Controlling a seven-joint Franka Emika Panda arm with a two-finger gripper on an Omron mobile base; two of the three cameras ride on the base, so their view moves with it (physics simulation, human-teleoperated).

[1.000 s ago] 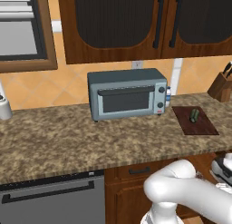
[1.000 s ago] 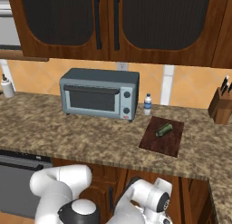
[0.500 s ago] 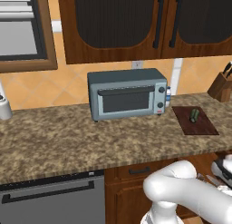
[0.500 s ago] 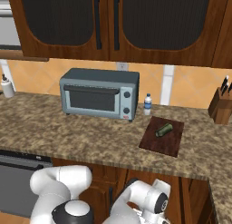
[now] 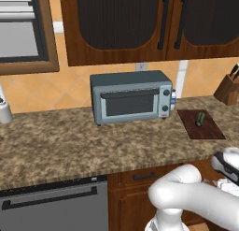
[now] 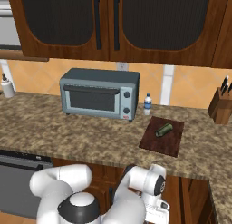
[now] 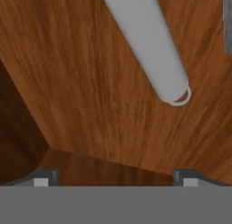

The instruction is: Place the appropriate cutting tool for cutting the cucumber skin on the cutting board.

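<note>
Cucumber (image 6: 163, 129) lies on the cutting board (image 6: 154, 145), on the counter (image 6: 68, 134) right of the toaster oven (image 6: 99, 93) (bottle (image 6: 147, 104) between them), well above and away from the fingers. Knife block (image 6: 220, 106) stands farther right. Gripper (image 7: 113, 181) faces down into an open wooden drawer below the counter, fingertips apart, nothing between; a grey handle (image 7: 149, 46) runs just ahead of them.

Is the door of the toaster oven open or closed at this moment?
Closed. The toaster oven door sits flush with its front, handle along the top edge, and no interior is exposed.
</note>
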